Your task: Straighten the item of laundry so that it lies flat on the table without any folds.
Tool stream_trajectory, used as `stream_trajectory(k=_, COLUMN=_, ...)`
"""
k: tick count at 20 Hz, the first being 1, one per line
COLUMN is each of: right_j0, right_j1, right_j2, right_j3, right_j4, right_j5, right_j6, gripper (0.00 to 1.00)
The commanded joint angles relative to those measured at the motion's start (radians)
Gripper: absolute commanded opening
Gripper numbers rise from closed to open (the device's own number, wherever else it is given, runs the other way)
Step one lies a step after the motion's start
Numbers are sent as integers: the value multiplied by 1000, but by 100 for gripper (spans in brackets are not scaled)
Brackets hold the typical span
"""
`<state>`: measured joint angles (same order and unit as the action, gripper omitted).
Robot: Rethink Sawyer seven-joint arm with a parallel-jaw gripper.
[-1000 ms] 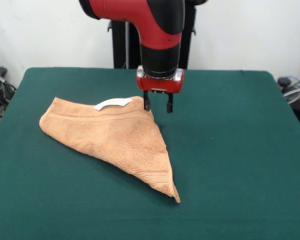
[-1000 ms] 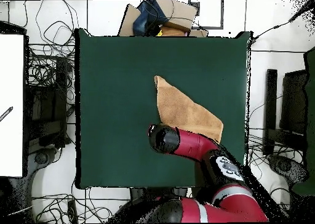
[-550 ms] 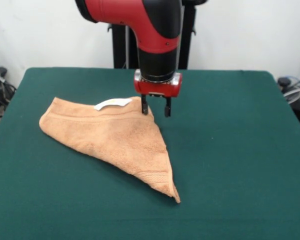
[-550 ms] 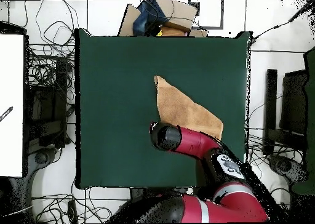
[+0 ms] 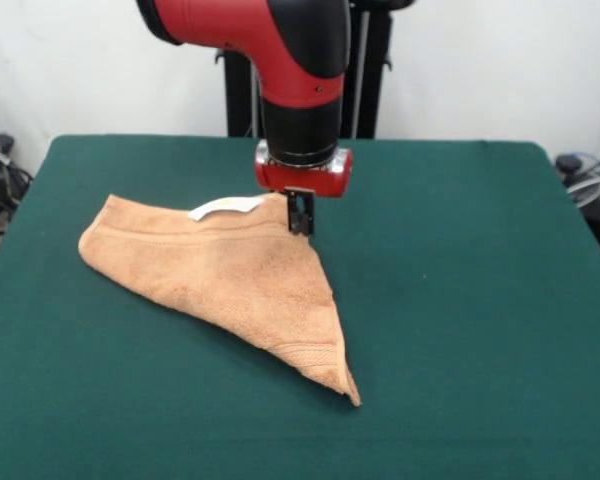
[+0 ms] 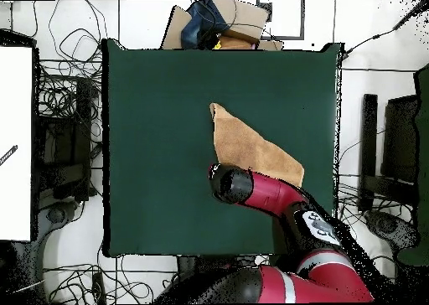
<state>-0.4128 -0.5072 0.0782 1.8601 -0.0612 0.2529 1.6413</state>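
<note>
Your end effector (image 5: 300, 222) pressed together, apparently pinching towel (image 5: 230, 280) corner directly beneath it. Towel folded into triangle on counter (image 5: 460, 300); long axis runs from far-left corner toward the camera-side tip. White tag (image 5: 225, 207) just beside.

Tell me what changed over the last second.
The gripper slid sideways onto the towel's far corner, and its fingers closed there, apparently pinching the corner. The towel stayed folded in a triangle, in the same spot on the table, tag still showing.
</note>
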Motion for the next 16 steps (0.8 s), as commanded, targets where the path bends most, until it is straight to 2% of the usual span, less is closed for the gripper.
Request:
stream_trajectory(k=1, right_j0=-21, right_j1=-1, right_j2=44, right_j3=-36, right_j4=40, right_j5=-25, right_j6=168, gripper=0)
stream_trajectory(k=8, right_j0=1, right_j1=5, right_j2=30, right_j3=-50, right_j4=40, right_j5=-29, right_j6=176, gripper=0)
stream_trajectory(k=14, right_j0=24, right_j1=53, right_j2=14, right_j3=-84, right_j4=37, right_j5=-58, right_j6=184, gripper=0)
stream_trajectory(k=16, right_j0=50, right_j1=81, right_j2=-8, right_j3=-125, right_j4=36, right_j5=-41, right_j6=178, gripper=0)
